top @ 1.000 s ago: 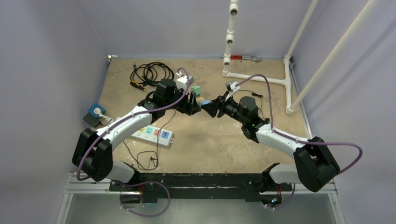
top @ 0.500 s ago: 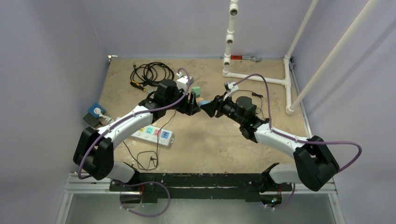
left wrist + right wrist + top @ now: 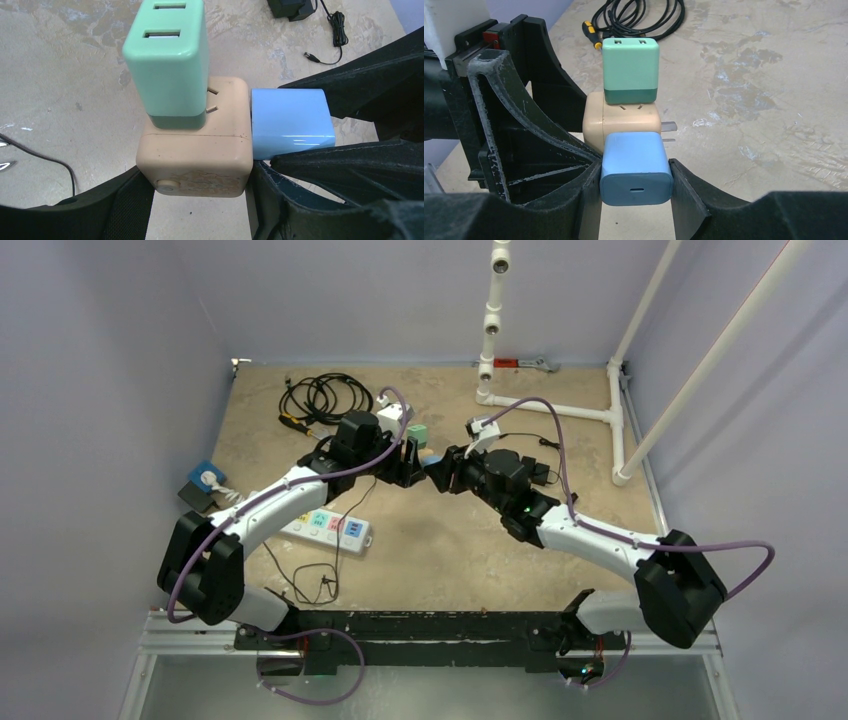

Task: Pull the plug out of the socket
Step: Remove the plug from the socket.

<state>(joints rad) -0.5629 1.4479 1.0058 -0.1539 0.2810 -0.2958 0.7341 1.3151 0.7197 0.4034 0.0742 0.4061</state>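
We see left fingers (image 3: pixel 120 210) pinching the beige cube socket (image 3: pixel 195 155) at lower centre, right fingers (image 3: pixel 704 210) pinching the blue plug (image 3: pixel 636 165) flush against its side, green charger (image 3: pixel 167 55) seated on top.

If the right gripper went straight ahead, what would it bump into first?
Probably the beige socket cube. The right gripper is shut on the blue charger, which is plugged into that cube, held by the left gripper.

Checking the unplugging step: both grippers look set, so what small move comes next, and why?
Probably pull the right gripper straight back, away from the beige socket cube. It is shut on the blue plug, which sits flush against the cube's side, while the left gripper clamps the cube.
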